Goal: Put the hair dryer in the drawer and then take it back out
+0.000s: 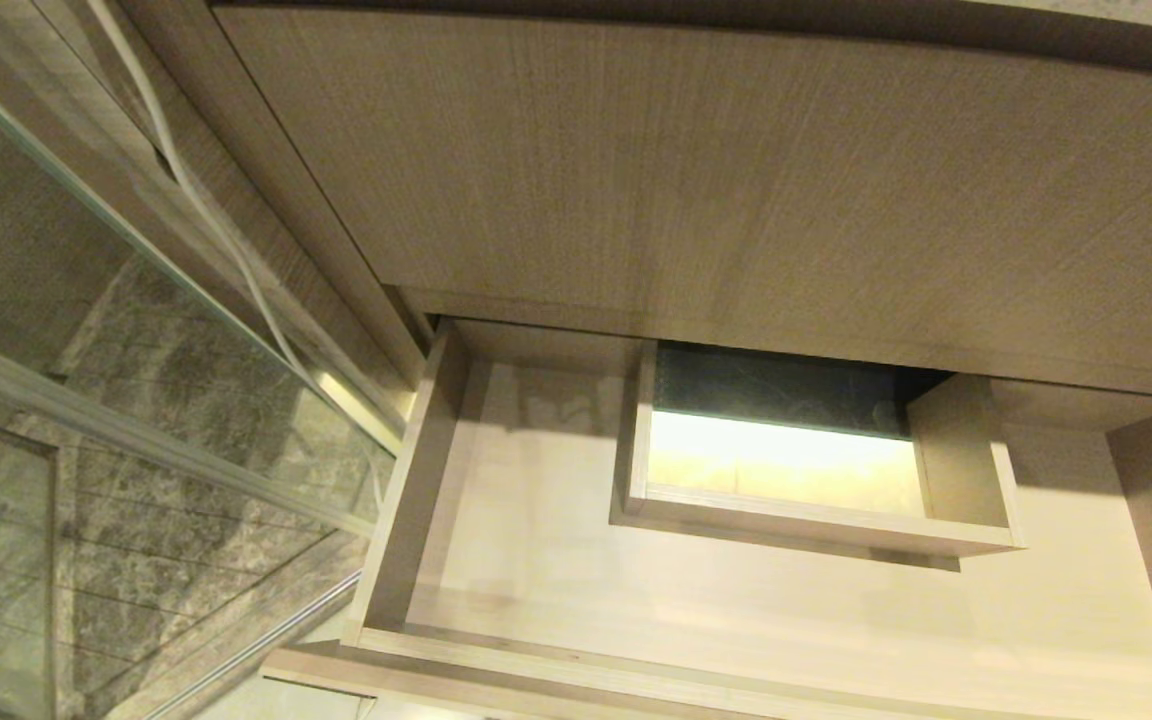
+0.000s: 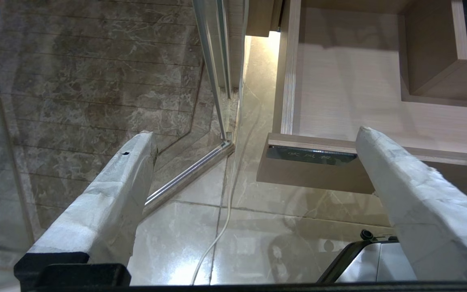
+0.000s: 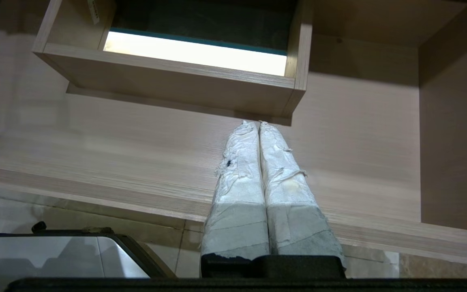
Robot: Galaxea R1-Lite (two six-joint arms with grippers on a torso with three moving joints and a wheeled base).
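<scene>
We are looking down into the drawer (image 1: 696, 600), and it is standing pulled out in front of us. Going from left to right, we are first seeing a glass panel (image 1: 86, 380) with gray stone floor behind it, and a thin white cord (image 1: 206, 210) running down beside it. Next comes the drawer's pale inside. In the middle of it a boxed cut-out (image 1: 796, 470) is glowing with light from below. Above it all a tall wood panel (image 1: 736, 170) is filling the top.

Our left gripper (image 2: 253, 138) is hanging out in front of the drawer's left corner with its fingers spread wide, and it is holding nothing. Our right gripper (image 3: 258, 125) is hanging in front of the drawer, pointing at the cut-out, with its two fingers pressed flat together, and it is holding nothing too.

We are not seeing the hair dryer anywhere, not in the drawer and not in a gripper. So we are thinking the job is either just starting or just ending, and we cannot tell which. If it is starting, we need to find the hair dryer first.

The drawer's right side is cut off, and its front is mostly hidden from above.
</scene>
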